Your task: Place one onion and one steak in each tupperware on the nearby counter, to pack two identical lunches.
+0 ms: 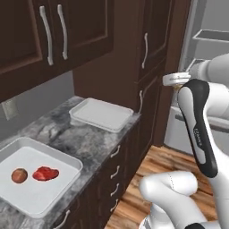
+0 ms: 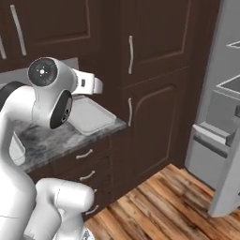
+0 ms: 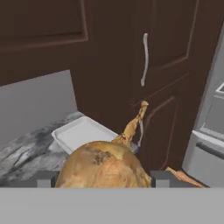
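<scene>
Your claw (image 3: 103, 177) is clamped on the second onion (image 3: 105, 166); carry it next to the empty tupperware (image 1: 102, 114) at the counter's (image 1: 85, 143) far end

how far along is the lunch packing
About half done. The near container already holds an onion and a steak. In hand: the claw grips a second onion, seen in the hand view. Left: the far container on the counter looks empty, so it needs this onion and a steak.
</scene>
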You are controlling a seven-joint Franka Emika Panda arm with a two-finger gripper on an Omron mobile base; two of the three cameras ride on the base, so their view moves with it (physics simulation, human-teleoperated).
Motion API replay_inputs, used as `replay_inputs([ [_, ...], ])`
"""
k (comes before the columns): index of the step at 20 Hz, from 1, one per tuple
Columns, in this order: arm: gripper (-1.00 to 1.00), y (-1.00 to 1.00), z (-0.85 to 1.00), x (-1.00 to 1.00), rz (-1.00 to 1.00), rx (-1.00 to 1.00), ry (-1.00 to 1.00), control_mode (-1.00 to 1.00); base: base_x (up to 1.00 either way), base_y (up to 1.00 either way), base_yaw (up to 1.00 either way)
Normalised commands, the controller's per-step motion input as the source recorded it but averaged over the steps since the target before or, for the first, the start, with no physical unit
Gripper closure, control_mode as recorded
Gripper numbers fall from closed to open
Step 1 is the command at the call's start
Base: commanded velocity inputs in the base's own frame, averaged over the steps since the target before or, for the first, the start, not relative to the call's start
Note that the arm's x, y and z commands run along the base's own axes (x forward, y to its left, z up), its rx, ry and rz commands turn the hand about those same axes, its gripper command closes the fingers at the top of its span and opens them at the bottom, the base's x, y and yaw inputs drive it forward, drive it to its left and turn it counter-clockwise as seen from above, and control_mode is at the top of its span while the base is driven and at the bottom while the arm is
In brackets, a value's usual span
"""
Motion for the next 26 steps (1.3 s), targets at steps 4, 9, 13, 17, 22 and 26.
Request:
replay_inputs([
  [4,1.00,0.00,0.00,0.00,0.00,0.00,0.00,1.00,0.39,-0.57,0.41],
  [9,1.00,0.00,0.00,0.00,0.00,0.00,0.00,1.00,0.45,-0.61,0.37],
  [13,1.00,0.00,0.00,0.00,0.00,0.00,0.00,1.00,0.40,-0.26,0.36],
  [17,1.00,0.00,0.00,0.00,0.00,0.00,0.00,1.00,0.24,-0.09,0.37],
  [22,1.00,0.00,0.00,0.00,0.00,0.00,0.00,1.00,0.26,-0.21,0.36],
  [26,1.00,0.00,0.00,0.00,0.00,0.00,0.00,1.00,0.45,-0.46,0.31],
])
